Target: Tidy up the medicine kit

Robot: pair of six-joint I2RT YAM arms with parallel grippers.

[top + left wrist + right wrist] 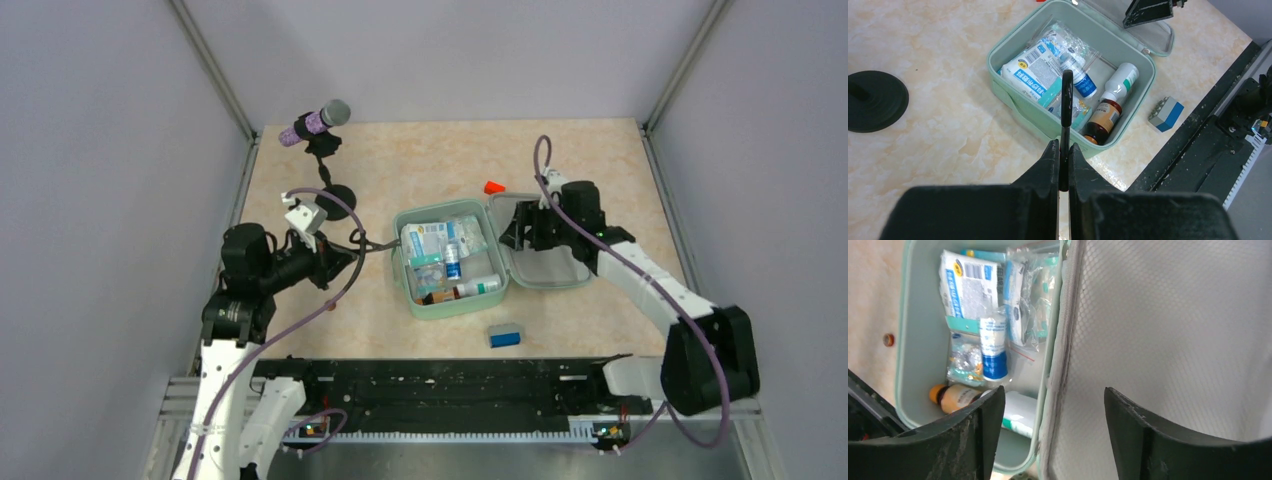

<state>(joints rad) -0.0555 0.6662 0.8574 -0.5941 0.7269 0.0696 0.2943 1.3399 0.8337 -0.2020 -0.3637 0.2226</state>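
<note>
The mint-green medicine kit [455,307] lies open mid-table, its mesh-lined lid [550,270] flat to the right. Inside are a white-and-blue packet [1030,72], a clear bag, a small blue-and-white bottle [1082,80], a brown bottle [1103,117] and a white-and-green bottle [1122,80]. My left gripper [352,255] is left of the kit, shut [1063,145] on a pair of dark scissors that points over the kit's near rim [1013,97]. My right gripper [515,232] is open [1053,395] above the hinge edge, one finger over the box, one over the lid [1173,340].
A small blue block [506,335] lies in front of the kit and shows in the left wrist view [1166,114]. A small orange-red block [493,187] lies behind it. A microphone [318,122] on a black round base [335,197] stands at the back left. Grey walls enclose the table.
</note>
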